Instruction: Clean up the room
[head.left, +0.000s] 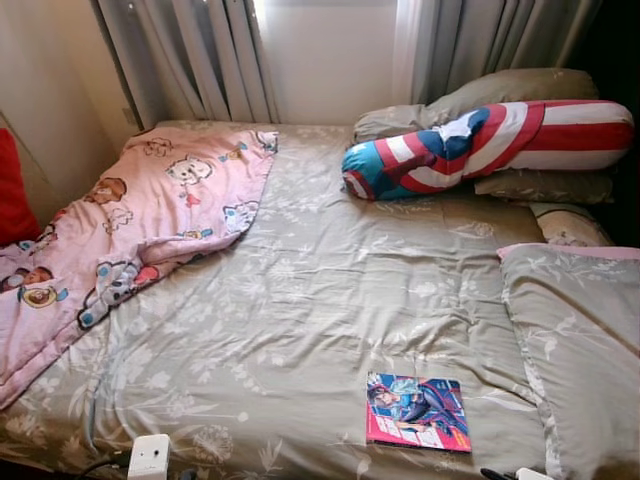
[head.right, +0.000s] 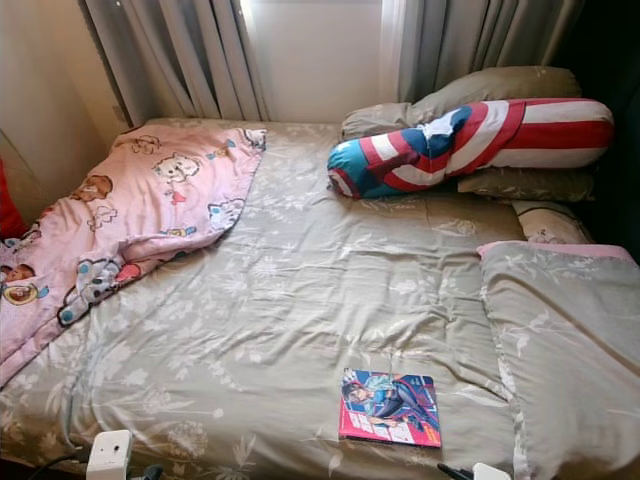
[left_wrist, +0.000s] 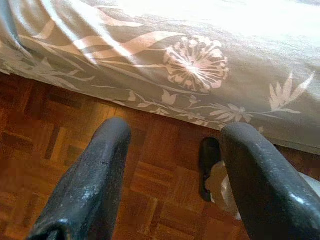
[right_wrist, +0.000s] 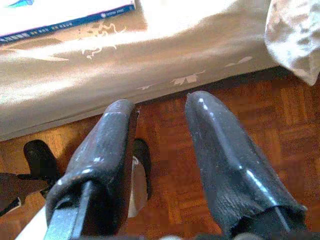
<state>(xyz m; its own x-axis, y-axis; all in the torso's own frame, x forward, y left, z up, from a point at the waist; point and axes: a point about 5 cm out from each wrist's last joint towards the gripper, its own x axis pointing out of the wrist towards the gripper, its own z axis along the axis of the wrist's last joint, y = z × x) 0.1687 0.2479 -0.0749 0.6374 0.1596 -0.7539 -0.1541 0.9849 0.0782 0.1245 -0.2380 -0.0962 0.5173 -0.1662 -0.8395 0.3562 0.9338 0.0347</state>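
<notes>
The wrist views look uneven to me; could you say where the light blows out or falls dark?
Left wrist view: bedsheet washes out to white along the top, floor stays dim. Right wrist view: comic book and sheet beside it are overexposed. Left eye view: window glares, right corner is black.

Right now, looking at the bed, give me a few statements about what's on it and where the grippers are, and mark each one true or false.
1. The comic book lies flat near the foot of the bed. True.
2. The pink blanket covers the whole bed. False: it is bunched on the robot's left side.
3. The striped bolster rests by the pillows at the head. True.
4. The right gripper is holding the comic book. False: it is open, over the wood floor.
5. The left gripper is open above the floor beside the bed. True.
</notes>
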